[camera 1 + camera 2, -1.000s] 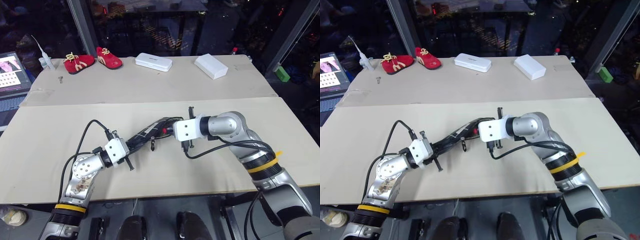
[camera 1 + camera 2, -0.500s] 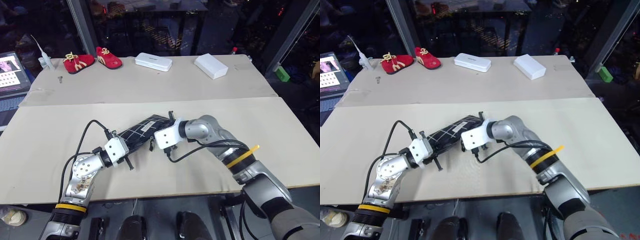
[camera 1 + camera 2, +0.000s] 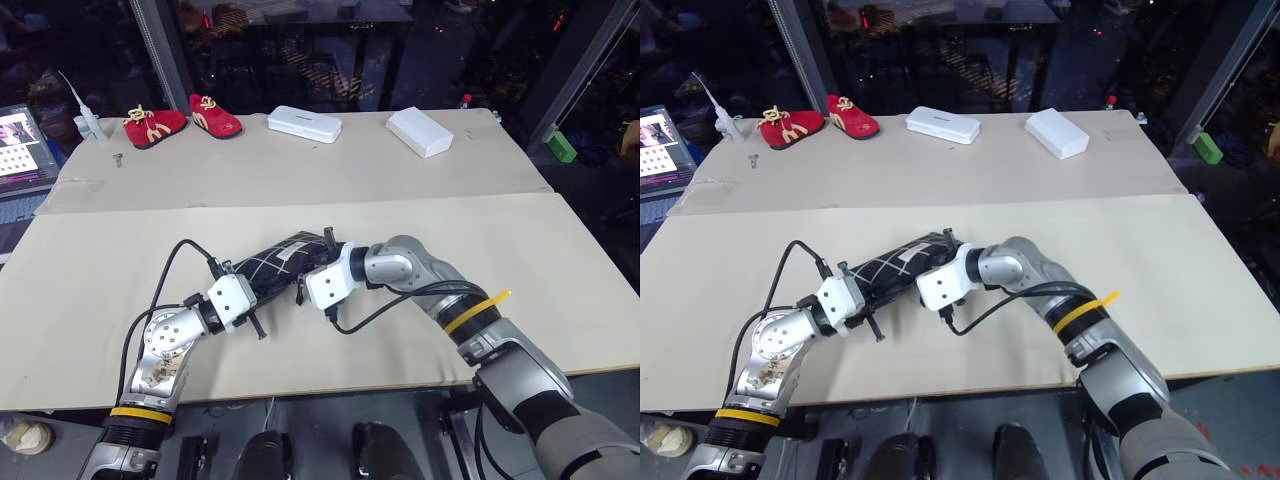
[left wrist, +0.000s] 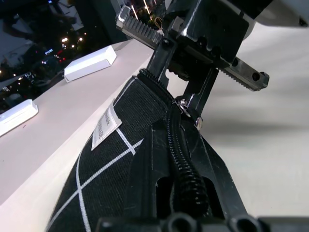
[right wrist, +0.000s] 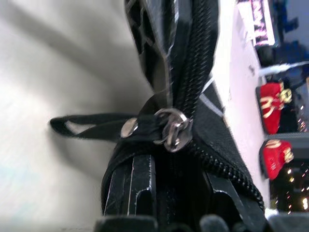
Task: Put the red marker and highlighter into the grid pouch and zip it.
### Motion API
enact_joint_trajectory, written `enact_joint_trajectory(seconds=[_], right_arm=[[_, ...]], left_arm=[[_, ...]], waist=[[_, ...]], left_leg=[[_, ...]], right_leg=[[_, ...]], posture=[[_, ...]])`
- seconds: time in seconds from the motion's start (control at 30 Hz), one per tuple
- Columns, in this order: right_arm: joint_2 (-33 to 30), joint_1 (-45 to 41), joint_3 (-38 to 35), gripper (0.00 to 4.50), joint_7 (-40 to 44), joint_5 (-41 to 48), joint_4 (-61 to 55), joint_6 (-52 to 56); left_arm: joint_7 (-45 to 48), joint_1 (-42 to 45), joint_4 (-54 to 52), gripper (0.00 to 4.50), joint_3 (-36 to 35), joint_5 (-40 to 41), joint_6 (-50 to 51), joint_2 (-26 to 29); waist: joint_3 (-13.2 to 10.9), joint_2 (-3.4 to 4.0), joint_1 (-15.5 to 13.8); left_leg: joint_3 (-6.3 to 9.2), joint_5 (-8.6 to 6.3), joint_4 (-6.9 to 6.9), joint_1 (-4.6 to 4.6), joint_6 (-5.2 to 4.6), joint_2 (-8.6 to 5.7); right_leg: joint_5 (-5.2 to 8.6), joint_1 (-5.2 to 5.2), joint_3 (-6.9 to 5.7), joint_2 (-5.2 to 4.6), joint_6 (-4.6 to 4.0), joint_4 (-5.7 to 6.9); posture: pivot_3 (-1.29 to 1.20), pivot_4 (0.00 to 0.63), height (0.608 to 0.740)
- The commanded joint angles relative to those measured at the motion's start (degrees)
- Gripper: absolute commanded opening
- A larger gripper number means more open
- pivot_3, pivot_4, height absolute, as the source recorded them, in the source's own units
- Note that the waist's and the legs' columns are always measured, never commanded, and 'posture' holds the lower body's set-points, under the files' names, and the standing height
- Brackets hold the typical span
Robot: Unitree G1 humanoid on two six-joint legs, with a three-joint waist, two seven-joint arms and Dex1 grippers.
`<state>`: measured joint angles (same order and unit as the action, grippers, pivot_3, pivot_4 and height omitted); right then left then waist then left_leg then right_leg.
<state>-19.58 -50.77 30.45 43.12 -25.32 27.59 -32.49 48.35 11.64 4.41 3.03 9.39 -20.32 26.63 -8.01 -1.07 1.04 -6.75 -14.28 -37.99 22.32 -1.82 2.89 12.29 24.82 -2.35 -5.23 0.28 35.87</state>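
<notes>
the plump black fabric grid pouch with thin white lines (image 3: 278, 263) lies near the centre of the frame on the pale tabletop (image 3: 90, 260), pinched at its lower-left end by the left gripper (image 3: 240, 283), whose two black fingers are fully closed on the fabric. since a second ago the right gripper (image 3: 312, 268) has swung in from the pouch's upper-right end toward the frame's centre, travelling along the pouch toward the left gripper. its fingers stand narrowly parted and clamp the pouch's end just by the metal zipper slider (image 5: 173, 129) and its dark pull strap (image 5: 91, 126). the teeth in both wrist views look meshed, so i judge the zip is closed or almost so. the red marker and highlighter are not to be seen on the table, so they are likely inside already. the red shoes (image 3: 184, 117) and white boxes (image 3: 305, 123) sit untouched along the upper part of the frame.
</notes>
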Motion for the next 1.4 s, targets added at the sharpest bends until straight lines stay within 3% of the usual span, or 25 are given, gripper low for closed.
enact_joint_trajectory(seconds=[0.03,0.17,0.27,0.33,0.53,0.63,0.8,0.9,1.37,1.4], right_arm=[[2.4,-1.8,-1.7,0.50,0.0,4.8,-1.8,-2.8],[4.3,-1.6,-2.5,0.50,1.9,8.8,-2.0,-0.9],[3.6,-1.7,-2.2,0.50,2.1,7.0,-0.1,-1.2],[3.5,-1.5,-3.8,1.50,3.7,9.2,-0.6,1.9],[-0.1,-3.6,-5.1,3.33,1.5,6.2,2.2,0.4],[-2.7,-3.7,-6.5,3.33,1.8,7.9,2.9,-3.0],[-9.3,-1.0,-9.9,3.33,9.7,17.5,-1.3,-1.4],[-11.0,-0.7,-10.3,3.33,9.3,17.1,-2.4,-1.3],[-8.9,1.5,-7.8,3.33,9.1,15.1,-2.9,5.7],[-8.8,1.6,-7.9,2.90,8.8,15.2,-2.7,6.0]], left_arm=[[0.1,1.2,-0.1,0.00,0.1,0.9,-0.9,-0.4],[0.2,1.3,0.1,0.00,0.4,0.8,-1.3,-0.7],[0.2,1.5,0.4,0.00,0.4,0.8,-1.5,-0.9],[0.2,1.5,0.4,0.00,0.4,0.8,-1.5,-0.9],[0.3,1.2,0.3,0.00,0.4,0.8,-1.5,-0.7],[0.2,1.1,0.2,0.00,0.5,0.8,-1.5,-0.7],[-0.1,1.1,0.3,0.00,0.6,0.9,-1.5,-0.6],[-0.2,1.0,0.4,0.00,0.7,1.1,-1.5,-0.4],[-0.7,1.2,0.6,0.00,1.5,1.2,-1.6,-0.6],[-0.8,1.2,0.6,0.00,1.5,1.2,-1.6,-0.6]], waist=[[0.0,0.00,0.0],[0.0,0.00,0.0],[0.0,0.00,0.0],[0.0,0.00,0.0],[0.0,0.00,0.0],[0.0,0.00,-0.1],[0.0,0.00,-0.3],[0.0,0.00,0.0],[0.0,0.00,-0.2],[0.0,0.00,-0.2]], left_leg=[[0.00,0.00,0.00,0.01,0.00,0.00],[0.00,0.00,0.00,0.00,0.00,0.00],[0.01,0.00,0.00,0.00,0.00,0.00],[0.00,0.00,0.00,0.00,0.00,-0.01],[0.01,0.00,0.00,0.00,0.00,0.00],[0.01,0.00,0.00,0.00,0.00,-0.02],[0.00,0.00,0.00,0.02,-0.01,-0.02],[0.03,0.00,0.00,0.00,-0.01,-0.01],[0.10,0.00,0.00,-0.02,-0.01,-0.01],[0.10,0.00,0.00,-0.03,-0.01,-0.01]], right_leg=[[0.00,0.00,0.00,-0.01,0.00,0.00],[0.00,0.00,0.01,-0.01,0.00,0.00],[0.00,0.00,0.00,-0.01,-0.01,0.01],[0.00,-0.01,0.01,-0.02,-0.01,0.00],[0.00,0.00,0.00,-0.02,-0.01,0.01],[0.00,0.00,0.01,-0.03,0.00,0.00],[-0.01,-0.01,0.00,-0.03,0.00,-0.04],[-0.01,-0.02,0.01,-0.04,0.00,-0.02],[-0.01,-0.02,0.04,-0.03,-0.01,0.00],[-0.01,-0.02,0.04,-0.03,-0.01,0.00]], posture=[[0.00,0.150,0.740],[0.00,0.150,0.740],[0.00,0.150,0.740],[0.00,0.150,0.740],[0.00,0.150,0.740],[0.00,0.150,0.740],[0.00,0.150,0.740],[0.00,0.150,0.740],[0.00,0.150,0.740],[0.00,0.150,0.740]])
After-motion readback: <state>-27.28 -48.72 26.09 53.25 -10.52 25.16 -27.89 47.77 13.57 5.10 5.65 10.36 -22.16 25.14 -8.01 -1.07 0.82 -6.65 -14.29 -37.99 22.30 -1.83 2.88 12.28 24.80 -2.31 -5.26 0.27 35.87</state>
